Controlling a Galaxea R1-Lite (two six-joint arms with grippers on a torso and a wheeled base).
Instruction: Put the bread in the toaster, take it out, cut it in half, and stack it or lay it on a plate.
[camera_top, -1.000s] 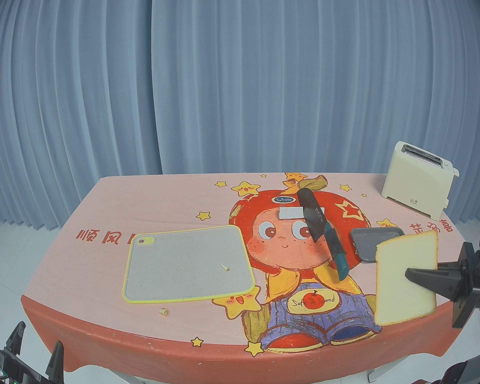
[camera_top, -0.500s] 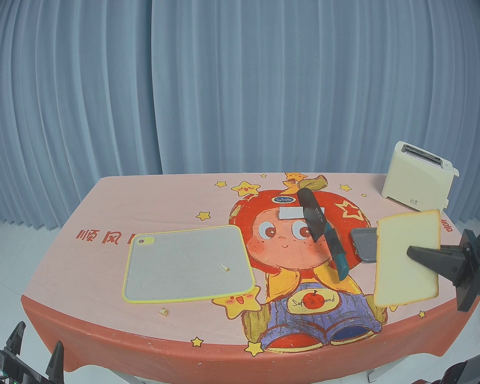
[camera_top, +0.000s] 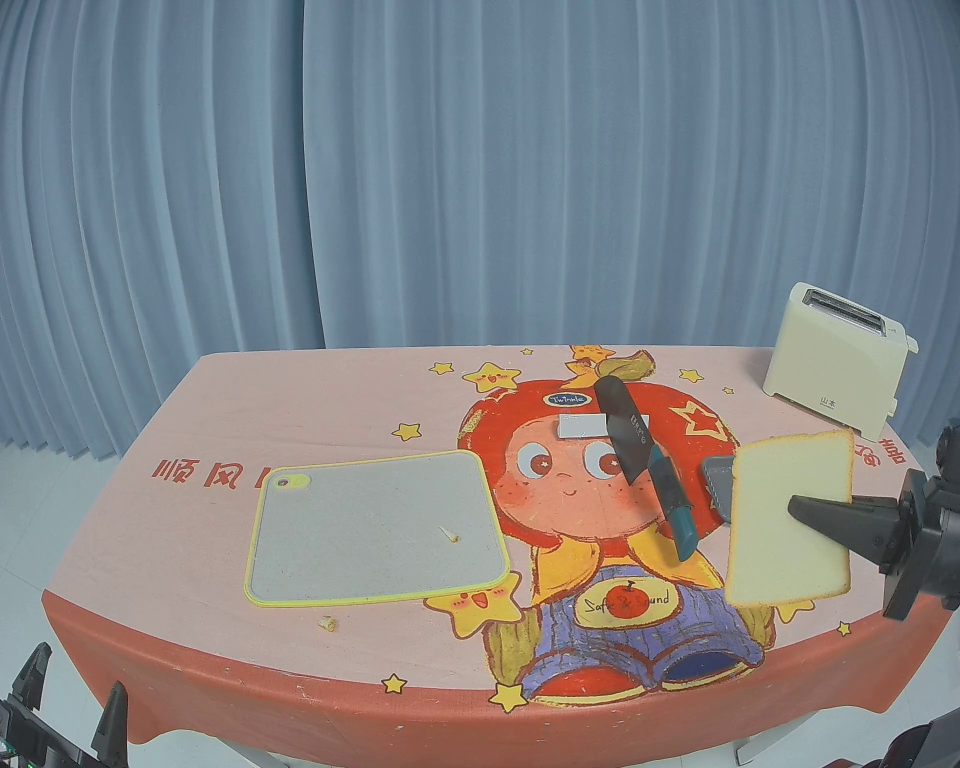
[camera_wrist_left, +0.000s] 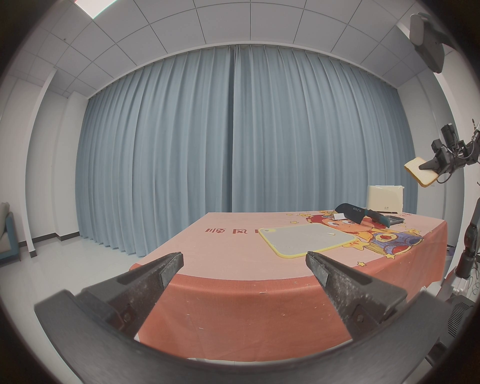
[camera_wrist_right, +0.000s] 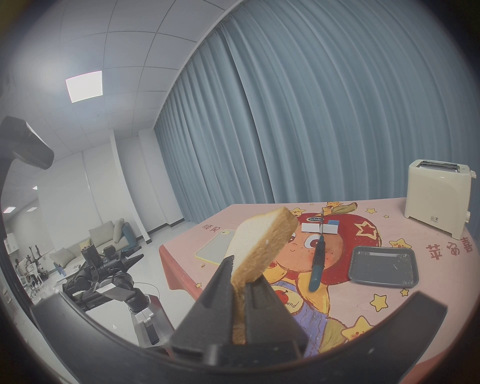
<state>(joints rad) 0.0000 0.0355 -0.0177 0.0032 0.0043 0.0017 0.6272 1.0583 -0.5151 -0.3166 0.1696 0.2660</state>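
The right gripper (camera_top: 797, 506) is clamped on 1 edge of the bread (camera_top: 775, 545), a pale slice held on edge in the air over the table's (camera_top: 250, 410) near right part, clear of the cloth and well apart from the cream toaster (camera_top: 835, 360) at the far right corner. The table wears a pink cloth printed with a cartoon child, stars and red characters. On it lie a grey cutting board (camera_top: 375, 528) with a yellow-green rim toward the left, carrying 1 crumb (camera_top: 451, 536), a dark-bladed knife (camera_top: 650, 460) with a teal handle near the middle, and a dark grey tray (camera_wrist_right: 384, 266) between knife and toaster. The left gripper (camera_wrist_left: 243, 260) hangs below the table's near left edge, its 2 fingers spread wide around nothing. Blue-grey curtains (camera_top: 450, 170) close the room behind, under a white tiled ceiling (camera_wrist_left: 250, 20) with a lit panel (camera_wrist_right: 84, 86); the floor is pale.
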